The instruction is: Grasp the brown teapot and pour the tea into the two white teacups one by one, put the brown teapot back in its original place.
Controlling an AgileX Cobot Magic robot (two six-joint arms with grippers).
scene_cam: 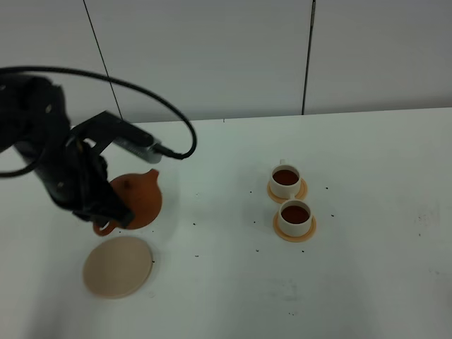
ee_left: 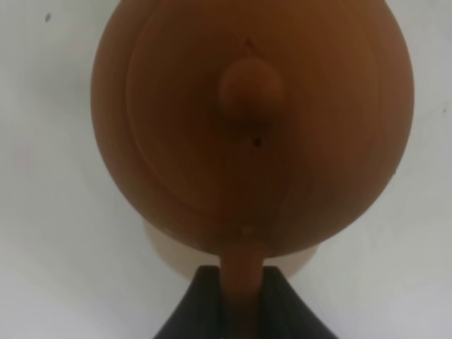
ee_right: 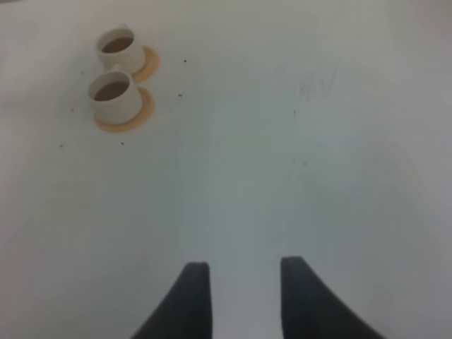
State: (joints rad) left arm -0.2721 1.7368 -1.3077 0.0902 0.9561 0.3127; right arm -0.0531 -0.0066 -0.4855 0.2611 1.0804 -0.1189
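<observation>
Left tool (ee_left: 241,296) clamps squat reddish-brown clay teapot (scene_cam: 138,199) by its handle, both cups look full; next: lower onto round beige coaster (scene_cam: 118,266).

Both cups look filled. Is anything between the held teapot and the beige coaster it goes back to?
Nothing visible. The left gripper holds the brown teapot by its handle just beyond the coaster, whose top is bare. The two white teacups stand well off to the right.
</observation>
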